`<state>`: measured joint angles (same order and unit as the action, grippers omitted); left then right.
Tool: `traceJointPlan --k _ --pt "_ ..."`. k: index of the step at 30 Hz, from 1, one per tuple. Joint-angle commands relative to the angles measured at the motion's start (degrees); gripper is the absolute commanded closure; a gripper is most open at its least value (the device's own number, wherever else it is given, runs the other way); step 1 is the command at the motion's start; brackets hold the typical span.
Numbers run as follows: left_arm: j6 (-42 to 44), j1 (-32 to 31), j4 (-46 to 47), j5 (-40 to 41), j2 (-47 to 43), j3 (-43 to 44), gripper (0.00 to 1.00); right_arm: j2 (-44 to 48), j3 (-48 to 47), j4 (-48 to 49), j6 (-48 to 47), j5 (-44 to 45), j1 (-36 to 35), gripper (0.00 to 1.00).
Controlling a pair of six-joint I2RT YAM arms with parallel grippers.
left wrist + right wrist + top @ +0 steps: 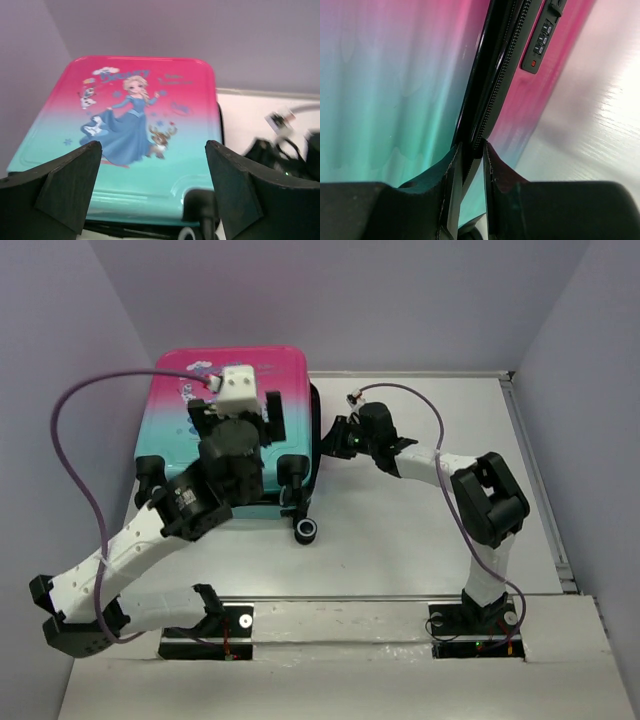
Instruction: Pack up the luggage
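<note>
Pink-to-teal hard shell: that's the luggage (232,380), lying flat and closed in the upper left of the overhead frame on the white table (450,540). The left gripper (240,412) hangs over the lid. The right gripper (338,437) is tucked against the case's right side, which makes sense if zipping up is what's left to do.

Left wrist cam: the princess print faces up mid-frame. The fingers (65,185) sit spread wide in the bottom corners with nothing between them, so that hand is let go. My guess is it's parked there to press the lid down.

Right wrist cam: the black zipper band (495,85) runs diagonally up the frame, with the combination lock (540,45) at upper right. Low centre, the jaws are pinched nearly together on the band. Could be a zipper pull in there, but it's too blurry to say.
</note>
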<state>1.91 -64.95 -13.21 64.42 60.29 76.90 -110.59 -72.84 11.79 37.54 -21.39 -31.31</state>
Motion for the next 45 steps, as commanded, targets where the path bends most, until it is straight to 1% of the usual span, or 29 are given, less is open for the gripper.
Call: traceJointPlan --k 1,2,3,4,5,7,9,11,12,15,16,18,19,20,21,23,24,25,26,28,29,31,32,33,35,39,41,44,45 --pt "-14.5 20.9 -12.2 -18.6 2.5 6.5 0.04 5.0 3.3 -0.8 -5.5 3.5 2.0 0.93" --pt "-15.2 30.2 -12.2 -22.0 2.6 6.7 0.04 5.6 4.4 -0.8 -5.7 3.5 3.2 0.93" --pt "-16.0 34.7 -12.4 -25.5 3.2 6.9 0.04 6.3 5.0 -0.9 -6.1 3.5 4.1 0.93" --pt "-17.1 38.6 -12.8 -32.1 3.6 7.4 0.03 6.8 5.6 -0.9 -6.8 3.0 5.0 0.93" --pt "-18.3 44.3 -13.1 -35.1 4.0 7.6 0.01 7.9 6.8 -1.0 -7.0 2.7 7.6 0.93" --pt "-18.7 47.9 -13.4 -39.0 4.5 7.9 0.01 9.2 8.1 -1.2 -7.7 0.4 10.8 0.93" --pt "-19.0 51.1 -13.7 -39.2 4.2 7.7 0.01 11.2 9.9 -1.8 -8.5 -2.2 15.5 0.93" --pt "-19.0 52.9 -13.1 -39.9 3.9 6.6 0.01 12.3 9.9 -3.8 -11.5 -3.6 17.7 0.93" --pt "-19.1 53.9 -12.9 -40.7 4.0 6.2 0.01 13.3 9.2 -6.8 -13.4 -4.0 18.9 0.93" --pt "-19.6 58.3 -12.6 -44.6 5.4 4.3 0.01 15.7 8.7 -11.6 -18.3 -3.2 20.7 0.92" --pt "-20.3 60.8 -12.0 -46.9 5.5 3.4 0.01 16.3 8.9 -11.6 -18.8 -3.3 22.1 0.75" --pt "-21.2 63.0 -9.0 -49.3 5.5 -0.2 0.01 19.2 9.6 -13.5 -18.3 -2.6 23.6 0.47" --pt "-22.3 64.8 -7.0 -49.9 5.4 -2.8 0.01 20.3 10.4 -13.6 -17.7 -2.3 24.8 0.31" --pt "-22.8 66.9 -6.0 -50.8 5.4 -4.2 0.01 21.5 10.8 -13.6 -17.3 -1.5 24.8 0.27" --pt "-23.4 68.4 -5.1 -52.0 5.8 -5.4 0.01 22.6 11.0 -13.6 -17.0 -0.3 25.7 0.27" --pt "-25.0 71.3 -3.0 -57.5 6.3 -8.3 0.01 25.8 11.6 -13.6 -15.8 3.0 26.5 0.28" --pt "-27.4 74.4 -0.8 -61.4 6.8 -11.3 0.05 27.2 12.1 -13.6 -15.1 5.8 27.3 0.43" --pt "-28.9 75.7 0.6 -63.3 6.9 -13.3 0.07 27.3 12.3 -13.6 -15.1 7.4 27.3 0.43" --pt "-30.1 76.5 2.3 -64.5 6.8 -15.1 0.10 28.0 12.4 -13.6 -14.8 8.9 27.3 0.59" --pt "-32.8 77.2 5.8 -68.0 6.9 -19.5 0.24 27.9 12.5 -13.6 -14.5 12.3 27.8 0.81" --pt "-33.5 77.3 8.3 -69.3 6.9 -20.8 0.32 26.1 11.9 -13.5 -14.7 12.2 27.8 0.90" --pt "-35.3 77.2 9.3 -69.6 7.7 -23.9 0.40 22.6 8.7 -13.9 -15.0 8.6 27.8 0.90" --pt "-35.7 77.2 10.6 -69.4 7.9 -26.0 0.47 20.8 7.6 -14.2 -14.7 7.5 27.8 0.90" --pt "-36.9 77.2 10.8 -67.9 8.0 -26.9 0.51 17.6 5.9 -14.1 -14.4 6.3 27.8 0.90" --pt "-38.6 77.1 12.8 -67.3 7.5 -31.3 0.59 14.5 3.9 -14.1 -13.9 6.1 27.2 0.90" --pt "-40.6 75.5 16.1 -65.1 9.0 -34.9 0.70 6.4 -1.9 -15.0 -14.3 7.2 23.2 0.93" --pt "-39.4 72.9 16.2 -62.7 11.7 -35.0 0.75 3.3 -7.1 -16.6 -15.3 7.9 20.3 0.93" --pt "-39.3 70.1 16.2 -62.1 13.8 -35.2 0.81 -2.5 -11.9 -17.8 -15.2 7.0 18.5 0.93" --pt "-39.7 68.0 17.1 -62.1 14.6 -36.1 0.84 -3.8 -14.6 -18.4 -15.1 6.7 17.6 0.93"
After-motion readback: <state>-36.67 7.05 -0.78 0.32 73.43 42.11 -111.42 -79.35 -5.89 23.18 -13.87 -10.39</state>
